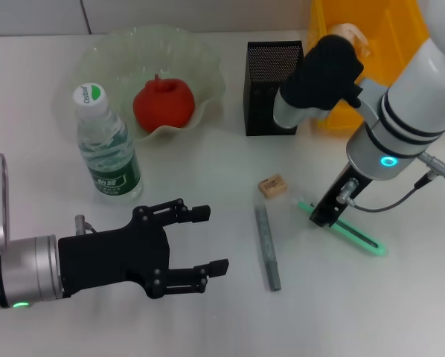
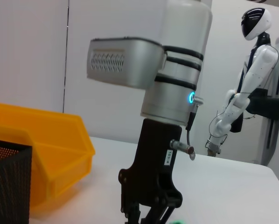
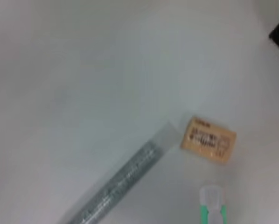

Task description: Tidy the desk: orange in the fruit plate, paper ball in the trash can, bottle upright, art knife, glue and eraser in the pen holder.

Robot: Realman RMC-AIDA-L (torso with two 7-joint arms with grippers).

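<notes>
The orange (image 1: 164, 103) lies in the fruit plate (image 1: 111, 52) at the back left. In front of the plate, the bottle (image 1: 107, 145) stands upright. The pen holder (image 1: 274, 85) (image 2: 9, 182) stands beside the trash can (image 1: 371, 44) (image 2: 46, 149). On the table lie the eraser (image 1: 272, 185) (image 3: 208, 140), the glue (image 1: 267, 248) (image 3: 121, 182) and the art knife (image 1: 341, 227) (image 3: 210, 198). My right gripper (image 1: 324, 218) (image 2: 146, 215) points down right over the knife's far left part. Low at the front left, my left gripper (image 1: 216, 239) is open and holds nothing. The paper ball is in the trash can.
The yellow bin fills the back right corner behind my right arm. A white humanoid robot (image 2: 251, 84) stands off the table in the background. Bare table lies between the two grippers around the grey stick.
</notes>
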